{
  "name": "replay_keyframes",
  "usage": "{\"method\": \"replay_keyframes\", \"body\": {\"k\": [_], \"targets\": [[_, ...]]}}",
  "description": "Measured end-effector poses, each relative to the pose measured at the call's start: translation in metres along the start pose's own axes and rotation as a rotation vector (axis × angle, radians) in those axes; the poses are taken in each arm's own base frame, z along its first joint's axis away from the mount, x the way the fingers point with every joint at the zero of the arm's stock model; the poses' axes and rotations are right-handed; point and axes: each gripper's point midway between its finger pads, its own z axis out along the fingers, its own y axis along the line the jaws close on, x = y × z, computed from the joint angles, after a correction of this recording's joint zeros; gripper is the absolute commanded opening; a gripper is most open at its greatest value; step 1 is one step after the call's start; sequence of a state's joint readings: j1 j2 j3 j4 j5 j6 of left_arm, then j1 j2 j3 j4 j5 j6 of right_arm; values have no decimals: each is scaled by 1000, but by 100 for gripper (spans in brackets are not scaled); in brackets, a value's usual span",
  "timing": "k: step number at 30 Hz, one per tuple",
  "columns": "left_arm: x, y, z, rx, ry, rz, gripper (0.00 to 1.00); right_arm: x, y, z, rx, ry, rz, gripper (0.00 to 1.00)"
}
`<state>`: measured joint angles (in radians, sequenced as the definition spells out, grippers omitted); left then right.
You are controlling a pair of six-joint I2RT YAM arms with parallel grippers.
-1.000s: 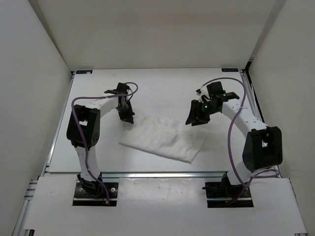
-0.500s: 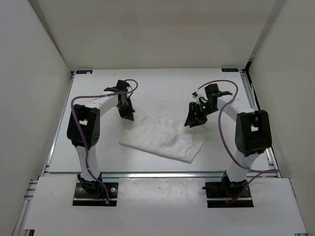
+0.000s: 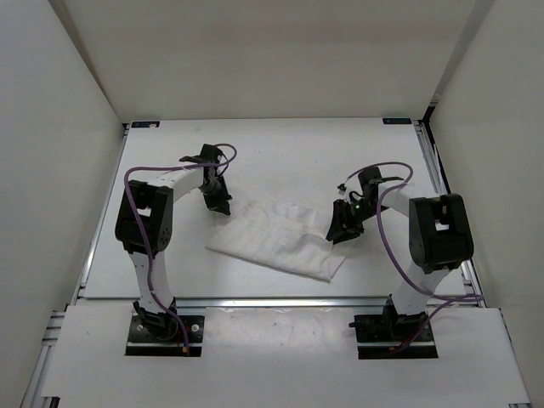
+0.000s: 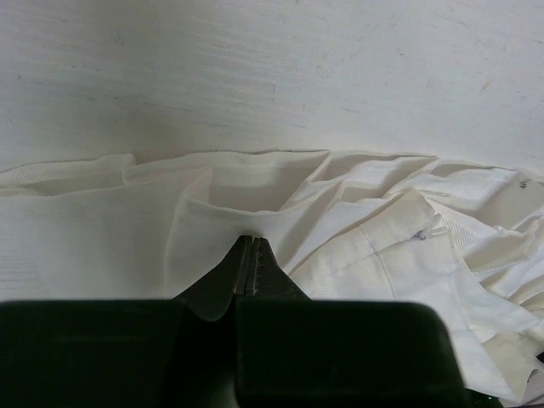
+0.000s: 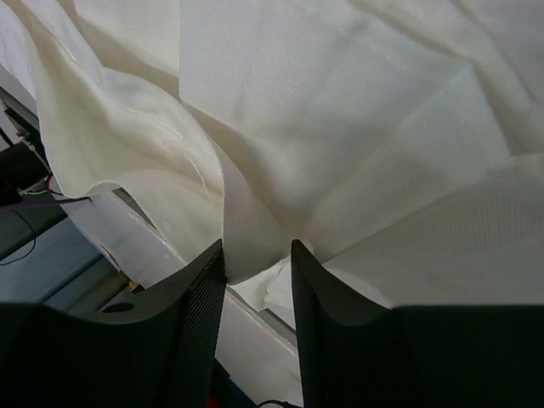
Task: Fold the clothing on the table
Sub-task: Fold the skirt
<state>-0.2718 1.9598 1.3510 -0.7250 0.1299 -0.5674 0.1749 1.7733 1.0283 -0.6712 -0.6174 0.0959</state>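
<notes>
Step in hand, as judged: securing two grasp points ahead of a fold; the fold itself is not yet made. On the left, the left end effector (image 4: 245,251) stands at the far-left corner of the clothing (image 3: 285,242), its jaws pressed together on a raised fold of the cloth. Creases run in toward the tips, which suggests a thin ply is pinched there. The clothing lies mid-desk as a rumpled, roughly four-sided heap, skewed so that its long side runs from far left to near right, with bare desk (image 3: 280,153) beyond it. On the right, the right end effector (image 5: 257,248) sits low at the garment's right-hand edge, jaws apart and straddling a ridge of fabric that fills the gap between them – not clamped on it. The next move calls for the right jaws to close fully on that ridge, taking the layers meant and no more. Both arms would then need to lift together and carry the edge across evenly – uneven height would likely drag or twist the soft cloth.
</notes>
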Motion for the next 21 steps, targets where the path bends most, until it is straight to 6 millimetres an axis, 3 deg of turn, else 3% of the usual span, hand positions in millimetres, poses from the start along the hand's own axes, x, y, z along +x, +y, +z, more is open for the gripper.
{"method": "replay_keyframes", "body": {"k": [3,8,10,13,15,21], "targets": [[0,2,0,-1,2,-6,0,7,3,1,-14,3,3,33],[3,5,3,-7,10,-11,0,0,11,-4,-30,-36,-11,42],[4,5,3,-8,12,-13,0,-3,13,-6,-36,-55,-21,28],[4,5,3,-7,11,-13,0,-7,17,-10,-49,-79,-23,15],[4,5,3,-7,12,-13,0,-9,17,-11,-55,-85,-24,0],[6,7,3,-7,12,-14,0,-4,22,-10,-54,-68,-23,0]]}}
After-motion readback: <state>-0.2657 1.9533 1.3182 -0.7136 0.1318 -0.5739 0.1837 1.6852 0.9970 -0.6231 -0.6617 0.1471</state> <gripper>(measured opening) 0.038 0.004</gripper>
